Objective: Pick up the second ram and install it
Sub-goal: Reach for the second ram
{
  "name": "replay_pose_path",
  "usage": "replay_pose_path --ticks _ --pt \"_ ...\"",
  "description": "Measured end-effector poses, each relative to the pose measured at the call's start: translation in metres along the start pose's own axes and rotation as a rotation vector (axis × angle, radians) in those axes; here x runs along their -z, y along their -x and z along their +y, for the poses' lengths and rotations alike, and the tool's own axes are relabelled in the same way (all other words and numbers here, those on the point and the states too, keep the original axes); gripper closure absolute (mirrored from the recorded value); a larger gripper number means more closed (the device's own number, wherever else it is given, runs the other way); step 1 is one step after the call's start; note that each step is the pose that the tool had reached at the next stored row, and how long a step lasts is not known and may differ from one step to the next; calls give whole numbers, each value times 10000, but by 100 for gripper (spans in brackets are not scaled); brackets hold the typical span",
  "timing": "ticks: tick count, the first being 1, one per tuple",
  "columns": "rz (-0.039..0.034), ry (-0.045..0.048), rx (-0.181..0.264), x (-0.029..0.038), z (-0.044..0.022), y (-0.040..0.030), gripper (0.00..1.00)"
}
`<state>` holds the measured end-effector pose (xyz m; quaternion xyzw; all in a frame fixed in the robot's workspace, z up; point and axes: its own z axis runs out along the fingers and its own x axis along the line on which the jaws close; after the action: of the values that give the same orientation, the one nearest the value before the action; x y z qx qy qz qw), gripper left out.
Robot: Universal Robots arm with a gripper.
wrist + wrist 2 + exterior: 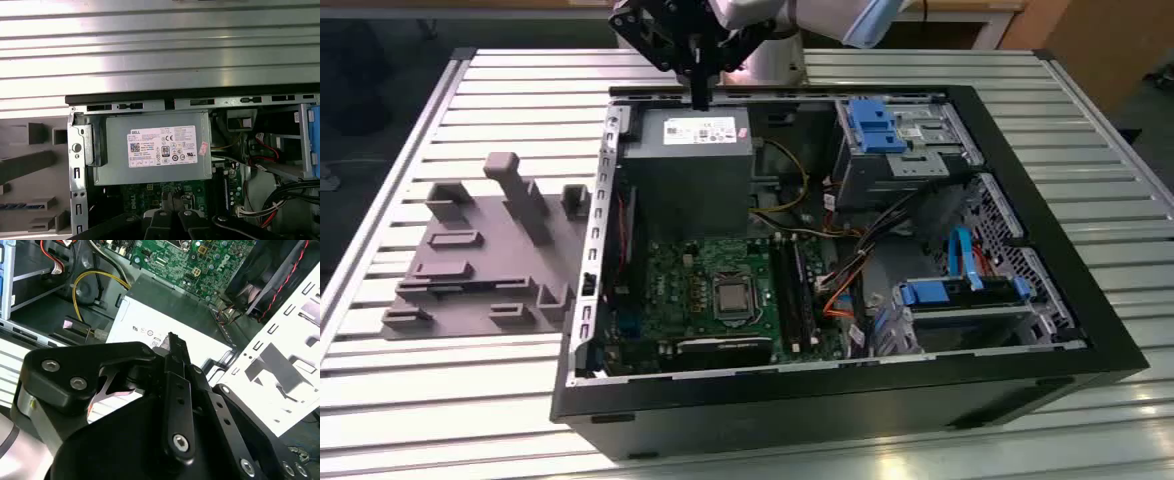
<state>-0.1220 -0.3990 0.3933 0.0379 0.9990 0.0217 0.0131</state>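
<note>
Exterior view: black tool hovers above boxy grey metal power supply.

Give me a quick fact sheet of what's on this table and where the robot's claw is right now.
Surface: slatted metal table
Main item: open computer case, side panel off
Inside: grey power supply, green motherboard, cables
Beside it: grey fixture, on the exterior view's left
Robot: claw above the power supply
Claw load: cannot tell
</note>
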Motion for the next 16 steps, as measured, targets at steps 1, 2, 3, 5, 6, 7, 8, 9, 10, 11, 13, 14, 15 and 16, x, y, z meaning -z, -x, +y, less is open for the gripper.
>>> replay_pose_path --ticks 1,2,3,5,6,7,8,9,10,11,13,14,15,16 --pt "0 0 0 0 0 0 89" --pt "0 0 0 0 0 0 89" --pt "0 0 0 0 0 0 89" --pt "-1 0 -1 0 0 -3 89" --pt "0 -1 -1 1 0 -5 89" --pt "0 0 -1 0 0 -9 89" --pt "0 0 -1 0 -1 -12 89" --pt "0 0 -1 0 -1 -16 89" --pt "0 0 0 0 -1 -19 89" --pt "0 1 0 0 -1 -23 89" --pt "0 0 -1 1 -2 -31 89" --pt "-1 0 0 1 -3 -36 89" --pt "0 1 0 1 -3 -41 89" --pt "0 0 0 1 -3 -46 89"
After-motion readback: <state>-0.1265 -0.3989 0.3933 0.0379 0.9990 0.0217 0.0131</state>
